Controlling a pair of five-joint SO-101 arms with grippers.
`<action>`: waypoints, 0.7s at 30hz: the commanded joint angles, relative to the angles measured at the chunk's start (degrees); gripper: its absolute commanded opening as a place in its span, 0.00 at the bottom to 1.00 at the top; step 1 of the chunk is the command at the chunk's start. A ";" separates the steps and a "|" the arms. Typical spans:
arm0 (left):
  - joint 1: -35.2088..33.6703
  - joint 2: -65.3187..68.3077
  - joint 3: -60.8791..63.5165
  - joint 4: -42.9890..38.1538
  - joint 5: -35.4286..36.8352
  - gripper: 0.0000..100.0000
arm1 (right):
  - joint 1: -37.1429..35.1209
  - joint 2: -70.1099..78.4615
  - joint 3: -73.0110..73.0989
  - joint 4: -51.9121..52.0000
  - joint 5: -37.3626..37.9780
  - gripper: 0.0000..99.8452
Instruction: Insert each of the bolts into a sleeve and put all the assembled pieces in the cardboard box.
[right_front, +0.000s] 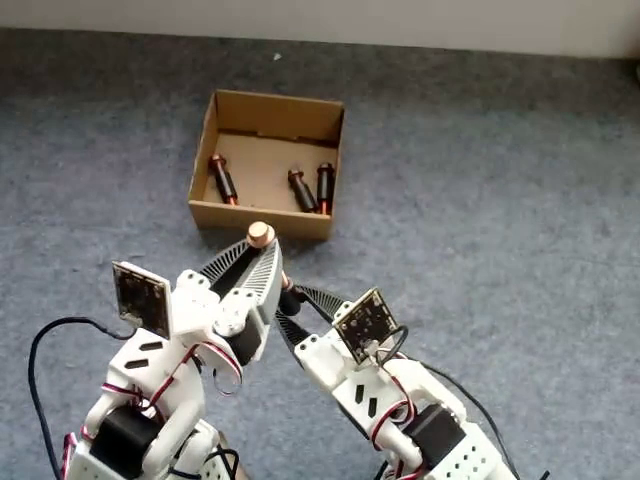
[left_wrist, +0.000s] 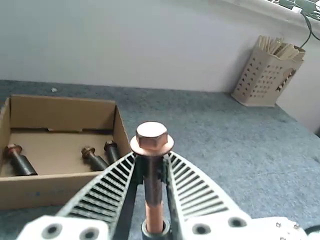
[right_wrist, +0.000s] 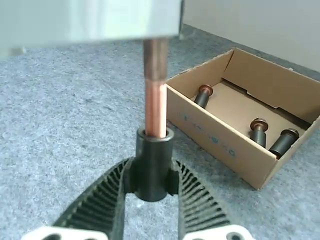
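Observation:
A copper bolt (left_wrist: 152, 165) with a hex flanged head stands upright, and my left gripper (left_wrist: 151, 170) is shut on its shank. Its lower end sits inside a black sleeve (right_wrist: 153, 162), which my right gripper (right_wrist: 151, 175) is shut on. From above, the bolt head (right_front: 260, 235) shows at the tips of the left gripper's fingers, just in front of the cardboard box (right_front: 262, 216). Three assembled pieces (right_front: 221, 179) (right_front: 301, 189) (right_front: 325, 187) lie on the box floor.
Grey carpet covers the table (right_front: 480, 200), with open room to the right of the box and behind it. A perforated beige holder (left_wrist: 267, 72) with wooden sticks stands by the wall, far to the right.

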 joint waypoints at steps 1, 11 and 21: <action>0.31 -0.48 1.71 -0.26 -0.44 0.01 | -0.13 -1.19 5.32 -1.01 0.53 0.00; 2.95 -0.40 2.07 0.35 -0.53 0.01 | 2.77 -1.19 5.32 -1.01 0.44 0.00; 3.30 -0.40 1.98 7.38 -0.53 0.18 | 3.03 -1.19 5.23 -1.01 0.44 0.00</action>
